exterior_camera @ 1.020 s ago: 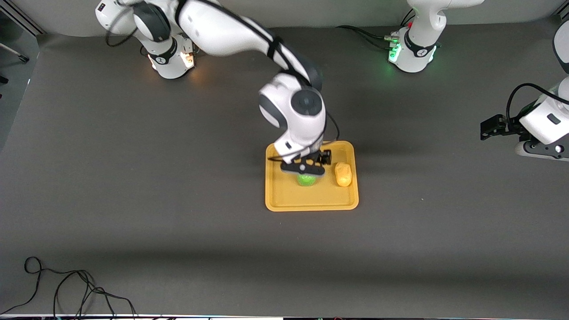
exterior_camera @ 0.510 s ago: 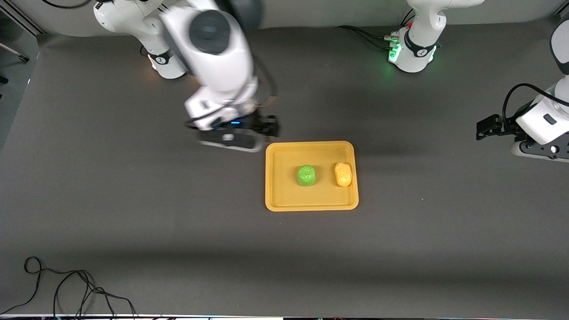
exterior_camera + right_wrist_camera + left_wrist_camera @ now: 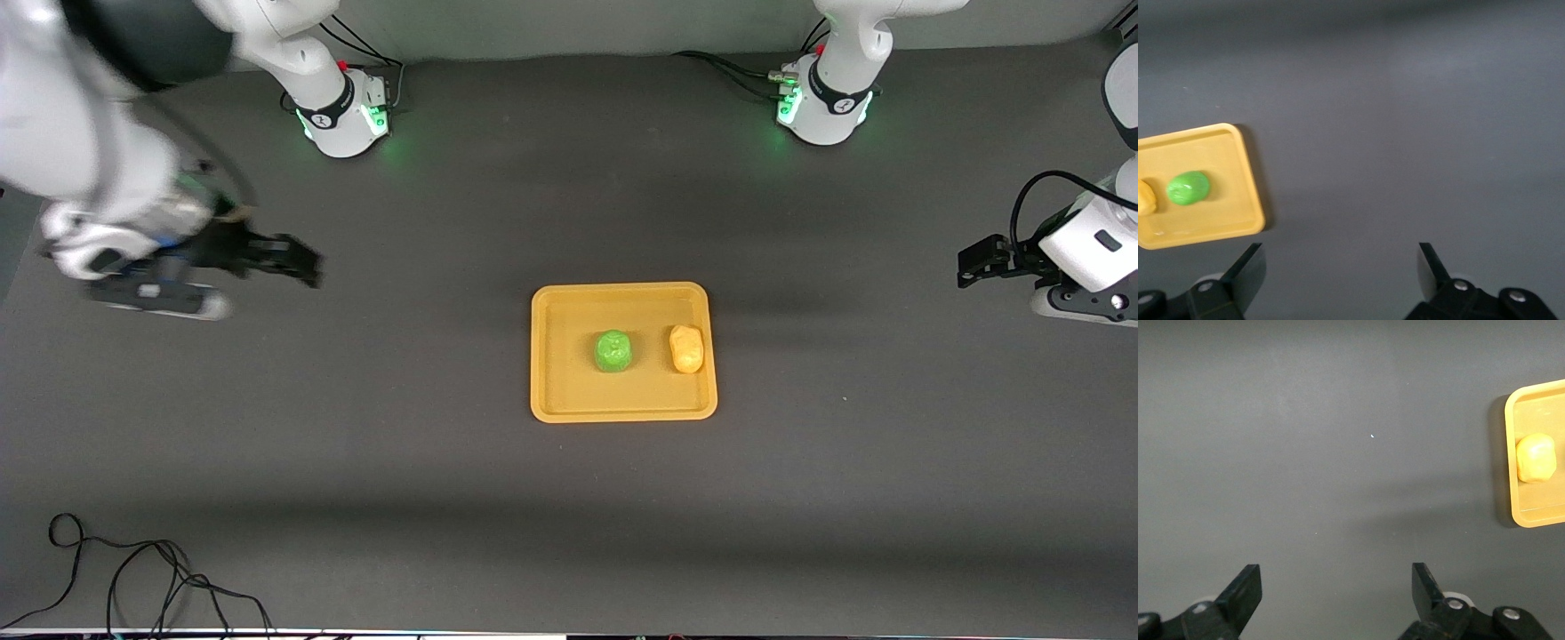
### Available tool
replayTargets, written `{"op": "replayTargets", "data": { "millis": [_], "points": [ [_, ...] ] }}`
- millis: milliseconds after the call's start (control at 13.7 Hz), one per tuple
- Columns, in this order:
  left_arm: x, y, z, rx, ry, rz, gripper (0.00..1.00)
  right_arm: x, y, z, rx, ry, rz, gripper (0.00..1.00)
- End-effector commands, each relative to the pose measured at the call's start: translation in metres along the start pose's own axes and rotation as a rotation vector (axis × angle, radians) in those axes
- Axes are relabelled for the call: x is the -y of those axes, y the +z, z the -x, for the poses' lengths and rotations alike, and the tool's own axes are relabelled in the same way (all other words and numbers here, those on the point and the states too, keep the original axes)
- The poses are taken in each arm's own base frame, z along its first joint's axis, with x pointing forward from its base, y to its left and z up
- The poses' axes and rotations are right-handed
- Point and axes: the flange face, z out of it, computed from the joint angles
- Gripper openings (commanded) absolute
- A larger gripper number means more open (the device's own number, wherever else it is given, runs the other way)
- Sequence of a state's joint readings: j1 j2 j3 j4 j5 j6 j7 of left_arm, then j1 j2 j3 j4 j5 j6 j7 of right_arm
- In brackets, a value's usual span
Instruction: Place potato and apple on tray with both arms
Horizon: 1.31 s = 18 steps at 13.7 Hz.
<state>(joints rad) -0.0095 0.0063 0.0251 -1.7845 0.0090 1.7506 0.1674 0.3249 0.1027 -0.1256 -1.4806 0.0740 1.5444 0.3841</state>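
The orange-yellow tray [image 3: 569, 387] lies mid-table. The green apple [image 3: 613, 350] sits in its middle, and the yellow-orange potato [image 3: 686, 348] lies beside it toward the left arm's end. My right gripper [image 3: 156, 300] is open and empty, up over bare table at the right arm's end. My left gripper [image 3: 1080, 304] is open and empty, over the table's left-arm end. The right wrist view shows my right gripper [image 3: 1341, 267], the tray [image 3: 1205, 230], the apple [image 3: 1189, 187] and a bit of the potato [image 3: 1143, 199]. The left wrist view shows my left gripper [image 3: 1336, 590], the tray's rim [image 3: 1510, 453] and the potato [image 3: 1536, 457].
Both arm bases [image 3: 342, 116] [image 3: 827, 107] glow green along the table's edge farthest from the front camera. A loose black cable [image 3: 133, 573] lies at the near edge toward the right arm's end. The dark mat [image 3: 373, 427] surrounds the tray.
My right gripper let go of the apple on the tray, rose and swung away to the right arm's end of the table. Its base light went from orange to green. The left arm barely moved.
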Motion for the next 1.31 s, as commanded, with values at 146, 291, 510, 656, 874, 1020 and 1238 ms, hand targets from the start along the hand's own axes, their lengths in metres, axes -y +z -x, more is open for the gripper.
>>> {"op": "replayTargets", "data": {
  "millis": [146,291,510,656,874,1020,1238],
  "points": [
    [0.002,0.003,-0.002,-0.006,0.015,-0.004,1.00,-0.112,-0.002,-0.016,-0.002,-0.039,-0.002,1.00],
    [0.002,0.003,-0.002,-0.004,0.015,-0.004,1.00,-0.142,-0.005,-0.021,-0.007,-0.052,-0.004,1.00],
    [0.003,0.003,-0.002,-0.005,0.014,-0.007,1.00,-0.158,-0.005,-0.023,-0.007,-0.056,-0.003,1.00],
    [0.003,0.003,-0.002,-0.005,0.014,-0.007,1.00,-0.158,-0.004,-0.024,-0.006,-0.058,0.005,1.00],
    [0.003,0.003,-0.002,-0.005,0.015,-0.009,1.00,-0.155,-0.001,-0.025,-0.003,-0.071,0.045,1.00],
    [0.003,0.003,-0.002,-0.008,0.015,-0.009,1.00,-0.155,0.001,-0.027,-0.001,-0.075,0.046,1.00],
    [0.003,0.003,-0.002,-0.008,0.015,-0.009,1.00,-0.157,0.001,-0.028,-0.001,-0.089,0.049,1.00]
  ]
}}
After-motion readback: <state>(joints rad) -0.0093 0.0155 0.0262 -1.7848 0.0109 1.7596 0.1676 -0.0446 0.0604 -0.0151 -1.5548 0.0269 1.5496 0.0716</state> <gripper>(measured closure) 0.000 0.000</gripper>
